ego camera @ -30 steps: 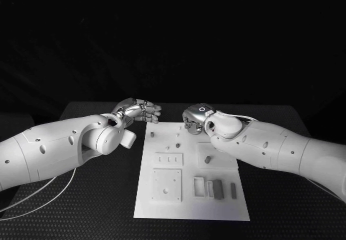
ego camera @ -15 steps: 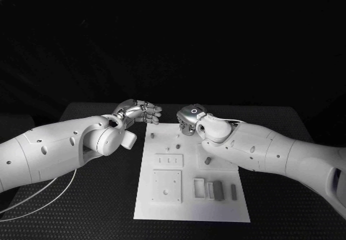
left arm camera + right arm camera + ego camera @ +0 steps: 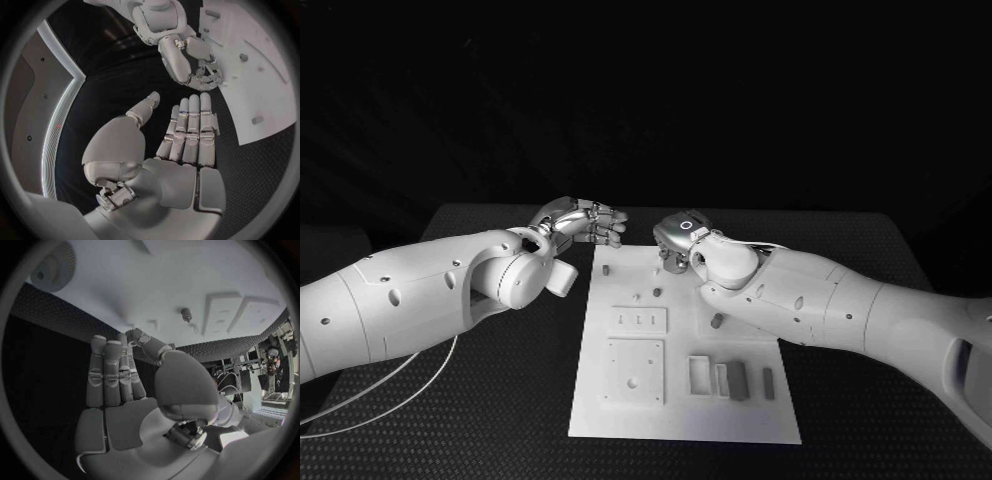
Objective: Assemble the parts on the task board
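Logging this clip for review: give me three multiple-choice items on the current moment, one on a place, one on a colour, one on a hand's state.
1. Where is the right hand?
A. Over the task board's far end
B. Over its near edge
C. Off the table

2. What colour is the task board?
A. Black
B. White
C. Blue

3. What does the left hand hold?
A. A part
B. A cable
C. Nothing

Answers: 1 A, the head view shows it above the board's far end. 2 B, the plate is white on the black table. 3 C, the left wrist view shows straight fingers and a bare palm.
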Available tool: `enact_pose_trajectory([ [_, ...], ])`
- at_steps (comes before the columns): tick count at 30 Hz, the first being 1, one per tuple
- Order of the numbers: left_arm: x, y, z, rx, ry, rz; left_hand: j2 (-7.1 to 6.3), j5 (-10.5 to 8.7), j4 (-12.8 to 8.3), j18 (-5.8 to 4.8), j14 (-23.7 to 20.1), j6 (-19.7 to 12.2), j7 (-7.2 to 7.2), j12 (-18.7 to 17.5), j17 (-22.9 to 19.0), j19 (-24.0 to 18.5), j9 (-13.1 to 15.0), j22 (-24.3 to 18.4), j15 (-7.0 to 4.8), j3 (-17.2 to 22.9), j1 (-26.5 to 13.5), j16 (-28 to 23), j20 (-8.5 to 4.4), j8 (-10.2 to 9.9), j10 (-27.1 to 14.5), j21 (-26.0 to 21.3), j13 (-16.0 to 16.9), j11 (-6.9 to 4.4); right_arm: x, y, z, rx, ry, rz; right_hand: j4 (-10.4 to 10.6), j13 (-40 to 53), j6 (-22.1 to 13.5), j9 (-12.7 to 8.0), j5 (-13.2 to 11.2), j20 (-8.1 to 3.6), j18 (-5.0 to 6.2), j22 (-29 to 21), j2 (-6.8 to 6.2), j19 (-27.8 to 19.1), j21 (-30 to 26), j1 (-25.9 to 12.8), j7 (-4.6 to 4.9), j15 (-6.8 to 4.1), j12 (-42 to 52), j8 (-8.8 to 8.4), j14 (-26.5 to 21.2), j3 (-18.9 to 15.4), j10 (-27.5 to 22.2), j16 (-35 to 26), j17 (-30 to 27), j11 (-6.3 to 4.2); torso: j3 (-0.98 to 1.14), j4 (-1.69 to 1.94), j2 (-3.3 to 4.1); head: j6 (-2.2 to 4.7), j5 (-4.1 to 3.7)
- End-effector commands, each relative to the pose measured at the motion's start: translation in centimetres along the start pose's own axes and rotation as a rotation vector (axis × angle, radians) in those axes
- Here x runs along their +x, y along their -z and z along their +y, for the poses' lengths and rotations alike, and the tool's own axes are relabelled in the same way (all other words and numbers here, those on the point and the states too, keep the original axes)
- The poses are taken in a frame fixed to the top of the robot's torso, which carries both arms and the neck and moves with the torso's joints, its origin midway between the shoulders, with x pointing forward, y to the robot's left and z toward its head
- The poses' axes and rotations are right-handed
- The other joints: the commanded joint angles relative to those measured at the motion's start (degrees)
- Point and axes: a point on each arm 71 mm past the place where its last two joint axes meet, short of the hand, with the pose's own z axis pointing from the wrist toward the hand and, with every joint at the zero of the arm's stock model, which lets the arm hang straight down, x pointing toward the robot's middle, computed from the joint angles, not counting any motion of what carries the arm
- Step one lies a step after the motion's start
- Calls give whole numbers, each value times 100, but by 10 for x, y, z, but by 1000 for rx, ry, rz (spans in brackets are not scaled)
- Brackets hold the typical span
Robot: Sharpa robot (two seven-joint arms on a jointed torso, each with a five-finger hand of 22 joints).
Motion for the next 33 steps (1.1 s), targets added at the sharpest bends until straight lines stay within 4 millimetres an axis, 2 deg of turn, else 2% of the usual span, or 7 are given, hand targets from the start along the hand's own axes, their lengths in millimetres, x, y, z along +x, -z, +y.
enact_pose_trajectory([
  [1, 2, 0, -3, 14, 5, 10, 20, -20, -8, 77, 16, -40, -2, -40, 7, -21, 5, 5, 30, -42, -19, -36, 2, -38, 3, -33, 6, -1, 1, -1, 2, -8, 21, 6, -13, 5, 84, 28, 14, -23, 72, 151, 7, -26, 36, 42, -61, -34, 0, 16, 7, 34, 34, 29, 5, 8, 1, -6, 7, 16, 0],
  [13, 4, -1, -6, 18, 5, 17, 19, -20, -9, 78, 16, -38, -2, -42, 11, -21, 7, 6, 30, -43, -18, -41, 2, -38, 5, -36, 9, -1, 1, -4, 7, -9, 13, 12, -11, 10, 83, 28, 14, -22, 72, 149, 14, -31, 48, 37, -60, -34, -2, 13, 6, 38, 35, 35, 4, 8, -2, -5, 5, -7, 18],
  [24, 5, -2, -7, 20, 5, 19, 19, -20, -9, 78, 17, -37, -3, -45, 16, -21, 8, 7, 30, -44, -18, -45, 2, -38, 7, -37, 11, -2, 2, -5, 12, -18, 10, 17, -12, 13, 84, 28, 14, -23, 72, 149, 14, -35, 56, 35, -60, -34, -4, 12, 5, 41, 35, 39, 4, 8, 1, -12, 2, -34, 67],
  [33, 6, -3, -9, 22, 4, 22, 19, -20, -10, 78, 18, -36, -3, -47, 19, -21, 8, 7, 30, -45, -18, -49, 2, -38, 8, -39, 13, -2, 6, -7, 10, -10, 12, 28, -12, 15, 83, 28, 14, -23, 72, 148, 14, -37, 62, 33, -59, -34, -6, 11, 4, 43, 36, 42, 3, 8, 2, -12, 4, -31, 83],
])
